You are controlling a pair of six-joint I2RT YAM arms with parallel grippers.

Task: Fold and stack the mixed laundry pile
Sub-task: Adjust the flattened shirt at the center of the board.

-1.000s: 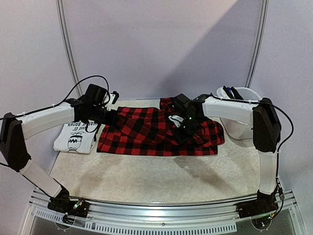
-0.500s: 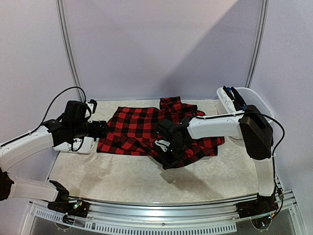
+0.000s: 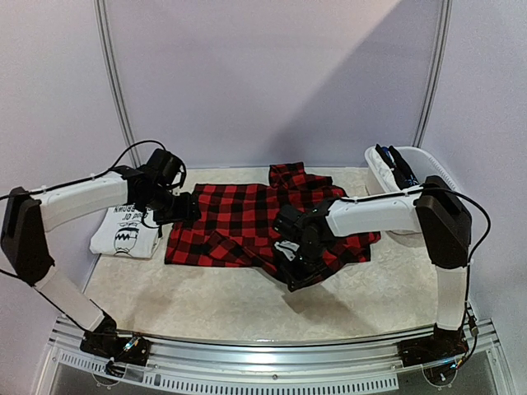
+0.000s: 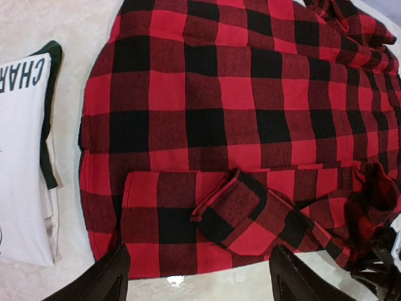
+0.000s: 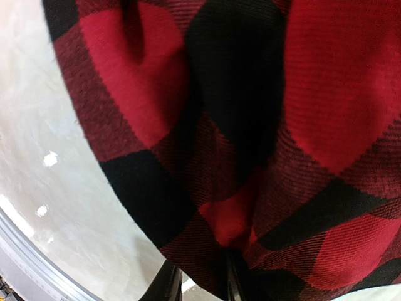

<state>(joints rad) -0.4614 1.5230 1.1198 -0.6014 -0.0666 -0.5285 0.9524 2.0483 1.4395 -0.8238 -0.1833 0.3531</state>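
One red-black plaid garment, spread, right side rumpled

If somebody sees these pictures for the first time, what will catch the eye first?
The red-black plaid garment spread across the middle of the table dominates, with the right tool buried in its bunched near right corner. The left tool hovers open at its left edge, beside a folded white T-shirt. A white tub stands at the far right.

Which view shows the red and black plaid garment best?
The left wrist view: the red and black plaid garment fills it, folds clear. Top external shows it small, partly hidden; right wrist, only a close patch.
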